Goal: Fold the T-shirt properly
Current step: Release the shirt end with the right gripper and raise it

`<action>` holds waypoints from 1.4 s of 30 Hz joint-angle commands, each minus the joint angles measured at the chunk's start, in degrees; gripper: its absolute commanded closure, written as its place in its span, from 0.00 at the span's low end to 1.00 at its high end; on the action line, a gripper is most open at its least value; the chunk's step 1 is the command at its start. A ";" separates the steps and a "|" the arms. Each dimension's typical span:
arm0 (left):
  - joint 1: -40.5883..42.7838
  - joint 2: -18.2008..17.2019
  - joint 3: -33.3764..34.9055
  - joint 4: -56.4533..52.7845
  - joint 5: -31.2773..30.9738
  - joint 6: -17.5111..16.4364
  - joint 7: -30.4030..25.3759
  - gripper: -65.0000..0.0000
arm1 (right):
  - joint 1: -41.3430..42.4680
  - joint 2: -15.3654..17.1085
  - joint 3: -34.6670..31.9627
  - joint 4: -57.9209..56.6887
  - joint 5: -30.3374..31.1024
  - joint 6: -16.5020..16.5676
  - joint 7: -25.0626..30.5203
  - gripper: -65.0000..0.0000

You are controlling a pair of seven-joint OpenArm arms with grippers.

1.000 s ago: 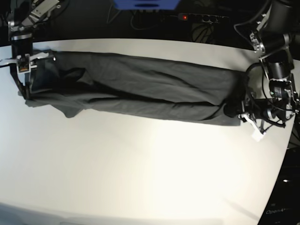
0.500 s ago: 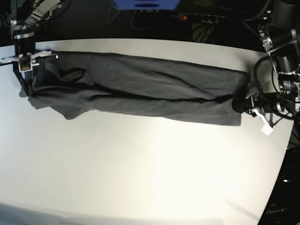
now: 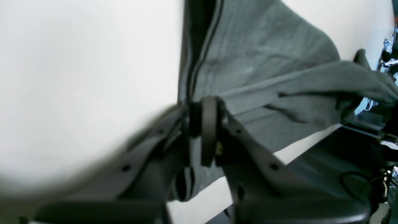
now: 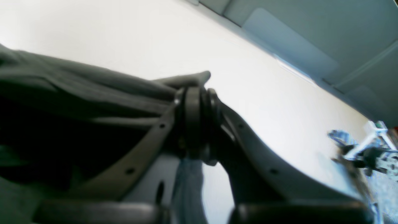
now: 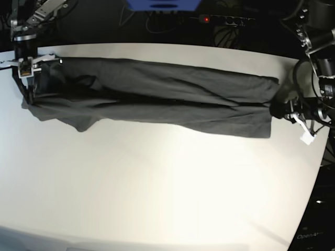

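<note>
The dark grey T-shirt [image 5: 157, 99] lies as a long band, stretched across the far half of the white table [image 5: 167, 188]. At the band's right end my left gripper [image 5: 276, 111] is shut on the fabric. In the left wrist view its fingertips [image 3: 209, 124] pinch a hemmed edge of the T-shirt [image 3: 264, 71]. At the left end my right gripper [image 5: 27, 98] is shut on the cloth. The right wrist view shows this gripper [image 4: 194, 119] clamping a fold of the T-shirt [image 4: 77, 90], which hangs a little off the table. A sleeve corner [image 5: 84, 124] sticks out toward the front.
A power strip [image 5: 222, 20] with a red light and a blue object [image 5: 162, 4] lie in the dark behind the table. The table's curved right edge [image 5: 316, 167] runs close under my left arm.
My left gripper has moved right and away, my right gripper slightly away. The T-shirt is pulled longer and flatter between them, with fewer wrinkles.
</note>
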 commanded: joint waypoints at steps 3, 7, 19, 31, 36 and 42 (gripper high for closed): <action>-1.42 -2.31 -0.23 0.57 -0.80 -0.52 0.01 0.92 | 0.29 0.88 1.67 1.04 1.54 -0.53 1.57 0.99; -1.51 -2.48 -0.23 0.48 -0.89 -0.52 0.01 0.93 | -0.06 1.85 2.46 0.86 1.54 -0.53 1.57 0.99; -1.25 -2.57 -0.23 0.48 -0.80 -0.52 0.01 0.93 | -0.24 -0.07 8.44 -1.07 1.80 -0.53 1.57 0.99; -1.16 -2.57 -0.41 0.48 -0.80 -0.52 0.01 0.93 | -1.38 -0.07 8.61 -9.86 1.80 -0.53 1.57 0.99; -1.16 -2.57 -0.41 0.48 0.69 -0.52 0.01 0.93 | -0.50 -0.07 10.37 -12.85 1.62 -0.53 1.49 0.99; -1.16 -2.39 -0.32 0.48 2.54 -0.52 -0.38 0.93 | 5.04 -0.07 14.77 -18.04 -0.66 -0.53 1.22 0.98</action>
